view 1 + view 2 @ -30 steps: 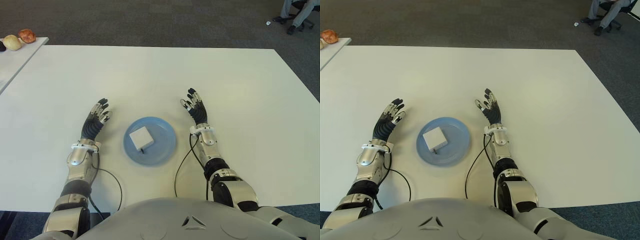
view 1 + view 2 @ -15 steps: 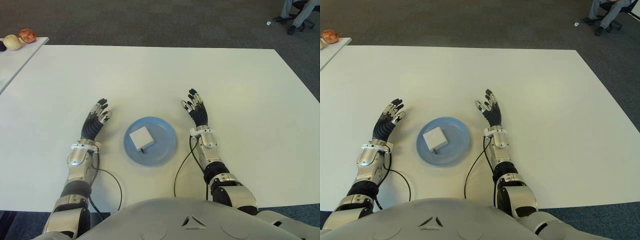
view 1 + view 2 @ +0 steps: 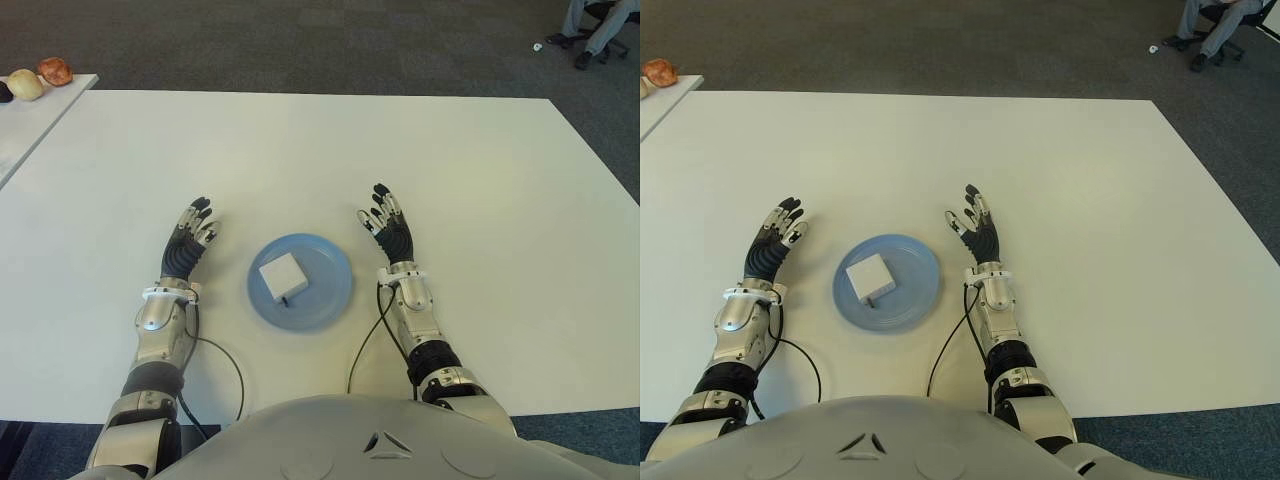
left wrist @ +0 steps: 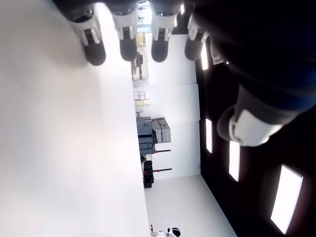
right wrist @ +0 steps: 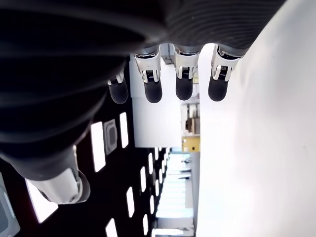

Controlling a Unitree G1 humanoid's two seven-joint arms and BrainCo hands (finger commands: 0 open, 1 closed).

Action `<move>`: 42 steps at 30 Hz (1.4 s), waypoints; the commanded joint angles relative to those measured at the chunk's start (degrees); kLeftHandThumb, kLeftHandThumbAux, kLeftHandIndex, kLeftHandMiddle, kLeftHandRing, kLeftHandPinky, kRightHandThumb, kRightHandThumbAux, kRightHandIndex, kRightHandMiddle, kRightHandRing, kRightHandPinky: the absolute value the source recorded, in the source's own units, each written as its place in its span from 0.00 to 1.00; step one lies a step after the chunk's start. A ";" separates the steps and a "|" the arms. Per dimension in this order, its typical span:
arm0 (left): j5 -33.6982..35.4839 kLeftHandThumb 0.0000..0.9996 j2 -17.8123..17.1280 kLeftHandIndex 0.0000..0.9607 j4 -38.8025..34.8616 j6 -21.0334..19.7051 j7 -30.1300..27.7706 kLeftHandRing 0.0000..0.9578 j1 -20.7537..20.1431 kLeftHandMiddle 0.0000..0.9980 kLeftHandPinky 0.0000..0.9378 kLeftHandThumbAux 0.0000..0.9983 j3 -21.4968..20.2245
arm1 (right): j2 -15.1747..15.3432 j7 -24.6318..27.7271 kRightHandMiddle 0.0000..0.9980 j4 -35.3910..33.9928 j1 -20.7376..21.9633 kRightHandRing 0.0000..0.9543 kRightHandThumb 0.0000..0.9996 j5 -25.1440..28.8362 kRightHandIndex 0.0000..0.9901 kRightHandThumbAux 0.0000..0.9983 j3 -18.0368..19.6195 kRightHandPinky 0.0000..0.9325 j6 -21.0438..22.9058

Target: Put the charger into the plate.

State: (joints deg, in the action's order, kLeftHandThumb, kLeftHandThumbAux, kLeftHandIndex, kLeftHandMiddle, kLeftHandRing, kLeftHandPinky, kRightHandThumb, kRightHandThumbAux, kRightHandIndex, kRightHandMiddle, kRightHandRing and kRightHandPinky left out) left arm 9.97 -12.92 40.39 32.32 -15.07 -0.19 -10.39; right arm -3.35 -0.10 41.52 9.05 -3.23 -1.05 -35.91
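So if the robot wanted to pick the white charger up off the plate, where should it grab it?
Probably by two opposite flat sides, coming straight down from above. The charger is a small squarish block lying flat in the plate, so its sides stand free above the shallow rim. Both the left hand and right hand are open beside the plate.

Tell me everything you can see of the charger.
The charger is a small white, squarish block with rounded corners, plastic by the look, and a small dark part at its near edge. It lies flat in the blue plate, left of centre. Only the plate touches it. The left hand and right hand flank the plate, open, clear of it.
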 commanded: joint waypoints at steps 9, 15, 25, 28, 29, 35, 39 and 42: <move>-1.33 0.00 1.91 0.03 2.86 -4.73 0.67 0.07 3.72 0.08 0.09 0.59 1.06 | 0.22 -0.21 0.00 -0.58 -5.71 0.00 0.14 -1.09 0.00 0.62 -1.12 0.03 1.48; -1.73 0.00 1.94 0.03 2.66 -5.18 1.41 0.07 3.69 0.08 0.08 0.59 1.11 | 0.31 -0.23 0.00 -0.60 -6.02 0.00 0.14 -0.98 0.00 0.61 -1.26 0.03 1.01; -1.35 0.00 2.03 0.03 2.30 -5.45 0.75 0.07 3.70 0.09 0.09 0.59 1.04 | 0.38 -0.09 0.00 -0.14 -6.20 0.00 0.16 -0.70 0.00 0.60 -1.08 0.03 0.45; -1.39 0.00 2.02 0.03 2.16 -5.49 0.74 0.07 3.76 0.09 0.08 0.59 1.07 | 0.38 0.03 0.00 0.07 -6.22 0.00 0.16 -0.58 0.00 0.61 -1.03 0.03 0.19; -1.39 0.00 2.02 0.03 2.13 -5.51 0.73 0.07 3.77 0.09 0.08 0.59 1.08 | 0.37 0.05 0.00 0.11 -6.22 0.00 0.17 -0.56 0.00 0.60 -1.02 0.03 0.14; -1.68 0.00 2.02 0.03 2.04 -5.66 0.93 0.07 3.81 0.08 0.07 0.59 1.20 | 0.40 0.07 0.00 0.14 -6.34 0.00 0.17 -0.44 0.00 0.59 -0.90 0.03 0.23; -1.82 0.00 2.07 0.03 2.04 -5.66 1.04 0.07 3.83 0.08 0.07 0.59 1.15 | 0.32 0.01 0.00 0.23 -6.29 0.00 0.16 -0.33 0.00 0.58 -0.79 0.04 0.50; -1.86 0.00 2.11 0.03 2.00 -5.70 1.15 0.07 3.84 0.08 0.07 0.59 1.12 | 0.26 -0.04 0.00 0.29 -6.26 0.00 0.16 -0.25 0.00 0.58 -0.71 0.04 0.57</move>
State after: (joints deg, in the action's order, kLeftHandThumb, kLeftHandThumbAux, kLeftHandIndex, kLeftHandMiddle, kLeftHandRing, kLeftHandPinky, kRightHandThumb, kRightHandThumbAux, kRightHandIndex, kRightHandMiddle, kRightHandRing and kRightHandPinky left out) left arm 9.06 -12.85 39.38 30.78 -14.36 -0.11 -10.24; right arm -3.18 -0.14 38.65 6.78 -3.99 -2.13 -35.69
